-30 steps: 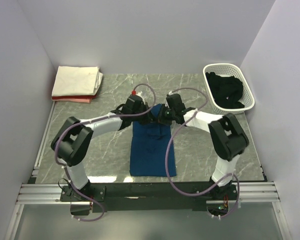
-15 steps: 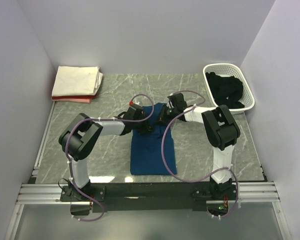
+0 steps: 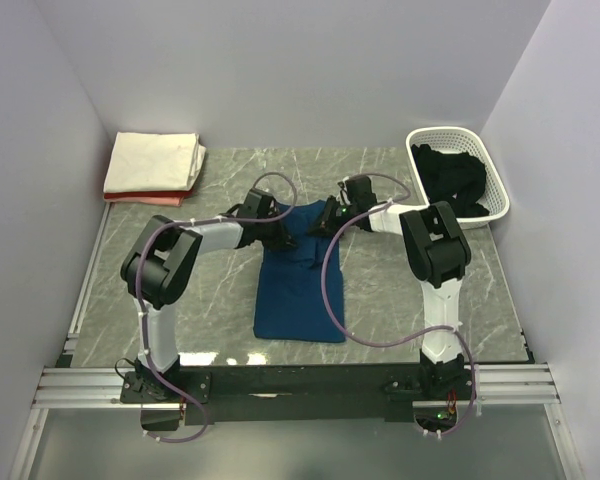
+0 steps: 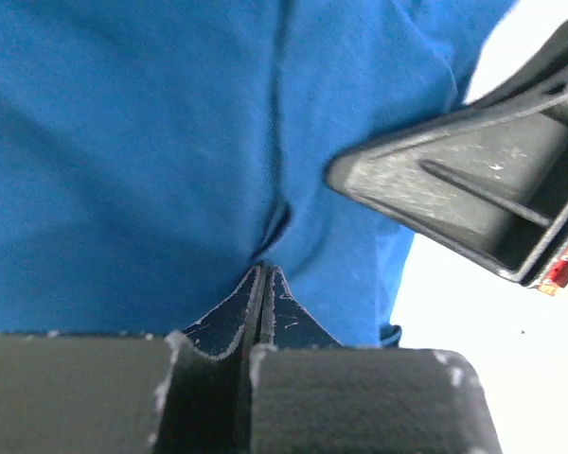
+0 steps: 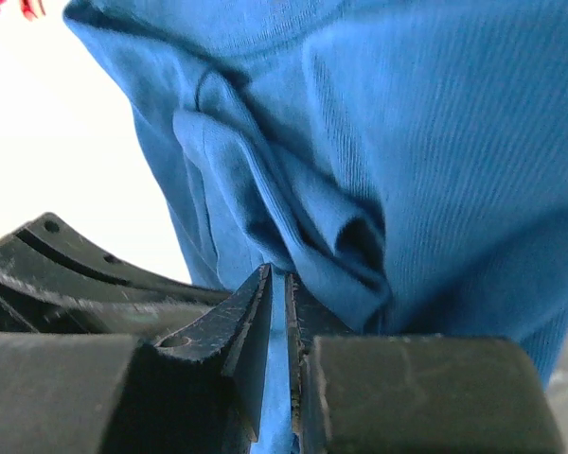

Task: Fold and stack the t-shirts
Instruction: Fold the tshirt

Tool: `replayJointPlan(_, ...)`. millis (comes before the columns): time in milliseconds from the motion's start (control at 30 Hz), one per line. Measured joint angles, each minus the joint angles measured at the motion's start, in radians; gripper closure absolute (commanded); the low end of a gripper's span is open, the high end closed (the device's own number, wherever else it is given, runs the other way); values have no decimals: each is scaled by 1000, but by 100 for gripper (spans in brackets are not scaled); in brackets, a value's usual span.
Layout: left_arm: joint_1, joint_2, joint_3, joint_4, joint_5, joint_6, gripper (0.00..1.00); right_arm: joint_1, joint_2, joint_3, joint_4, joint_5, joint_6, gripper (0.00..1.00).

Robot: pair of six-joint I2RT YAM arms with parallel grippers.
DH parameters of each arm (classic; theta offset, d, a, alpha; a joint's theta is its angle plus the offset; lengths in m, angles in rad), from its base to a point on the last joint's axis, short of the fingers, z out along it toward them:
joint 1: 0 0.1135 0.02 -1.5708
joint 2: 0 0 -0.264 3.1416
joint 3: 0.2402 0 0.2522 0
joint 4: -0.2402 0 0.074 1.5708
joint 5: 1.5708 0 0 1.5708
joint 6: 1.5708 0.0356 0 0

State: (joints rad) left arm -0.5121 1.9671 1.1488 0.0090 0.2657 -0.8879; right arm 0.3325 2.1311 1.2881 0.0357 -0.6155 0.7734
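Observation:
The navy blue t-shirt (image 3: pixel 298 300) lies mid-table, folded into a long strip running from near to far. My left gripper (image 3: pixel 282 235) is shut on its far left part, and blue cloth (image 4: pixel 151 142) fills the left wrist view up to my closed fingertips (image 4: pixel 262 271). My right gripper (image 3: pixel 324 222) is shut on the far right part, with a blue fold (image 5: pixel 293 218) pinched between the tips (image 5: pixel 276 281). The cream-white and pink-red folded shirts (image 3: pixel 155 165) are stacked at the far left. The black shirt (image 3: pixel 450 180) lies in the basket.
The white lattice basket (image 3: pixel 495 170) stands at the far right corner. The two grippers are close together above the shirt's far end, and each shows in the other's wrist view (image 4: pixel 473 199) (image 5: pixel 76 274). White walls close in the table on three sides.
Both arms have reached farther out across the table. The blue shirt's near edge has slid a little toward the far side and to the left.

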Motion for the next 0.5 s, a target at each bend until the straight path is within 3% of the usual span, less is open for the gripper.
replayJointPlan(233,40,2,65,-83,-12,70,90,-24,72,119,-31,-35,-9,81)
replayJointPlan(500,-6,-64,57,-68,1,87,88,-29,115,187,-71,-63,-28,81)
